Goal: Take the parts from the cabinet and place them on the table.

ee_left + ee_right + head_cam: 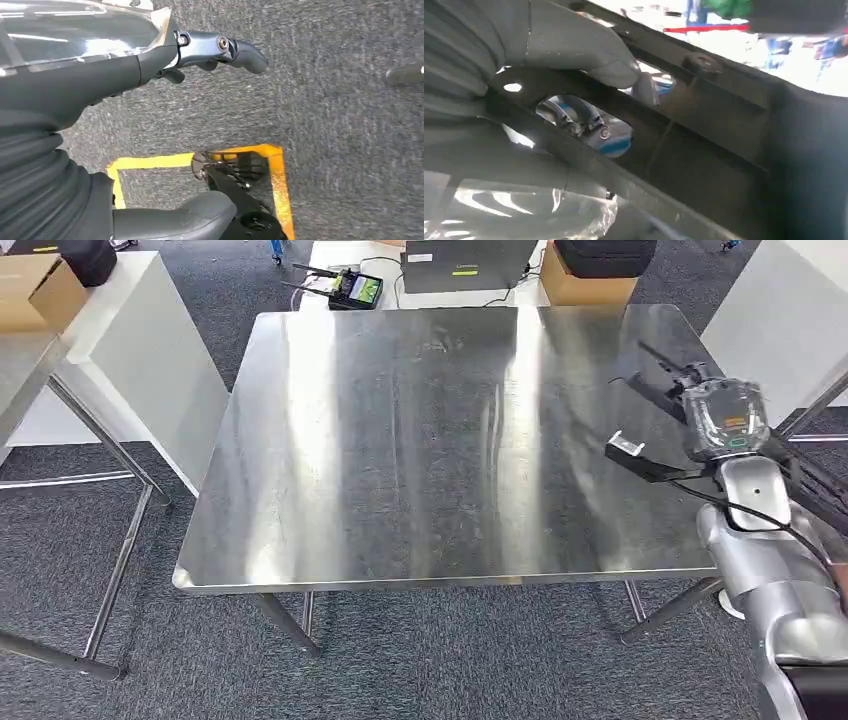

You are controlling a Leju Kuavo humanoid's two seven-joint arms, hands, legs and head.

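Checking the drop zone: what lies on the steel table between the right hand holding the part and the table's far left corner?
Nothing: in the head view the table is bare from the right hand, gripping the dark part, across to that corner.

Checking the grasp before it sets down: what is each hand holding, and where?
Right hand grips a dark part along its ribbed edge. Left hand holds nothing.

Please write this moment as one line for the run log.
right robot hand: holds black part above steel table right edge | left robot hand: hangs over carpet, holds nothing | part: not yet on table
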